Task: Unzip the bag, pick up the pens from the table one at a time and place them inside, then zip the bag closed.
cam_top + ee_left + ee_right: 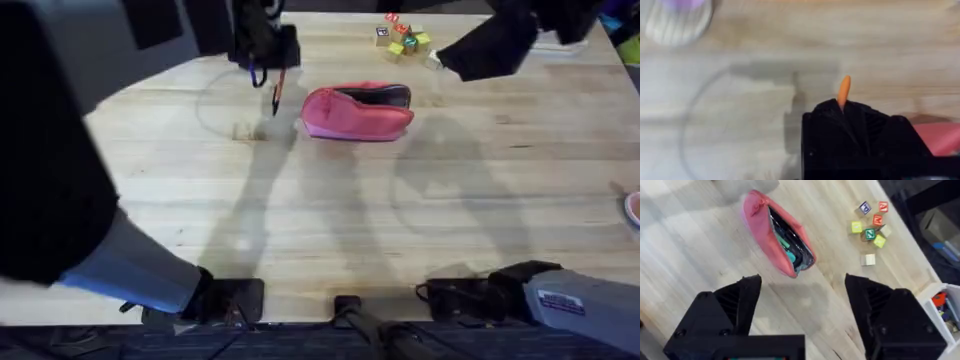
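Light wooden plank table (pixel 330 220) bearing unzipped pink fabric pouch (pixel 357 112). Left gripper (pixel 265 62) pinching thin orange pen (pixel 278 92) upright, just left of pouch's near end. Right gripper (pixel 802 305) spread wide, empty, nearby.

1. The bag (pixel 357 112) was a pink, elongated pouch standing upright on the table (pixel 330 220), zipper open, dark lining and items showing inside.
2. 1 orange pen (pixel 279 90) hung tip-down at the bag's 9 o'clock, just beside it.
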{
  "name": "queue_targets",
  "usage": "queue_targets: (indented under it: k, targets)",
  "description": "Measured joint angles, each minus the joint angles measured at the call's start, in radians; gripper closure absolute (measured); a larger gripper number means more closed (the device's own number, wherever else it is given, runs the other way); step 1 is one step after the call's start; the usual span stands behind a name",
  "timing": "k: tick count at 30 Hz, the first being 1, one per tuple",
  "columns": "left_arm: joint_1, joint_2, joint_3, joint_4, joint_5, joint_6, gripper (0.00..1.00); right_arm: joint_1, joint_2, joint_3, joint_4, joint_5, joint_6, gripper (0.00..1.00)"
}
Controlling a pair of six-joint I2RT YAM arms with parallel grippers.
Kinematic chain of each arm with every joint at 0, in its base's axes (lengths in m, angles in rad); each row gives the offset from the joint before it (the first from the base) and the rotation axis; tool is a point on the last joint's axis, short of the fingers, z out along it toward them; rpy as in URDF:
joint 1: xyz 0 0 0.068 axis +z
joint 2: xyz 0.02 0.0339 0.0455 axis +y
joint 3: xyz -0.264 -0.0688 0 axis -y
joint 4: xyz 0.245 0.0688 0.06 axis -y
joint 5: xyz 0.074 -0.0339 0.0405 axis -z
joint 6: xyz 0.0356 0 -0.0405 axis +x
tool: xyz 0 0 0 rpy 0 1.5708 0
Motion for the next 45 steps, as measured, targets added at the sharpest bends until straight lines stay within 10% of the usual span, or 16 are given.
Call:
queue_targets:
  k: [13, 25, 45]
  targets:
    - [-0.143, -0.164, 0.006, 0.234, 0.342, 0.327, 0.958, 0.0, -0.09, 0.0, -0.052, 0.032, 0.011, 0.003]
    - [-0.186, -0.169, 0.006, 0.182, 0.649, 0.518, 0.958, 0.0, -0.197, 0.0, -0.18, 0.034, 0.225, 0.003]
    - [-0.197, -0.016, 0.006, 0.202, 0.874, 0.862, 0.958, 0.0, -0.329, 0.0, -0.183, 0.034, 0.322, 0.003]
